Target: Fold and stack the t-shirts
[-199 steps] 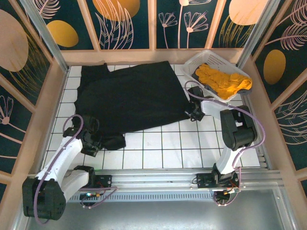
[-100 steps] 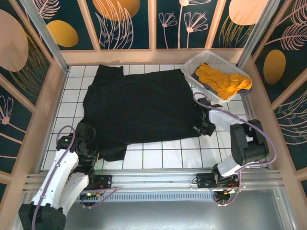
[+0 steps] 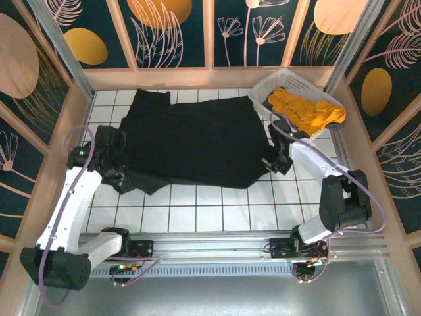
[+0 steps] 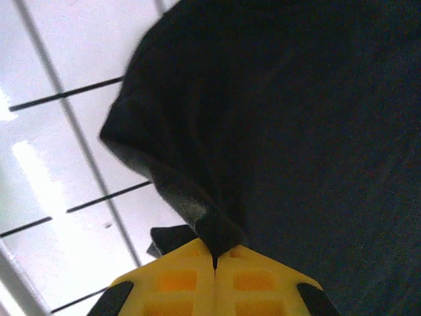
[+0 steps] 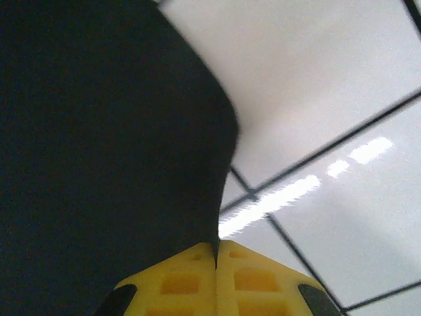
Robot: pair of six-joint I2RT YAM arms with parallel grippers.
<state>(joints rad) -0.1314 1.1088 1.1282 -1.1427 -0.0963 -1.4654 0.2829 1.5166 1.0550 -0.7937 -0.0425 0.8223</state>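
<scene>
The black t-shirt (image 3: 191, 141) lies spread across the far half of the white tiled tabletop (image 3: 217, 204), its wider end toward the left. The left pincer (image 4: 214, 262) is closed tight, its 2 yellow fingers (image 4: 177, 283) meeting on a bunched fold at the shirt's near-left corner, and the cloth runs from that pinch in a dark ridge over the tiles. The right pincer (image 5: 216, 250) is likewise clamped together on the shirt's near-right edge, with the fabric spreading away to its left. The mustard-orange t-shirt (image 3: 306, 108) sits crumpled in the white lattice basket (image 3: 264, 89) at the far-right corner, just beside the black shirt
</scene>
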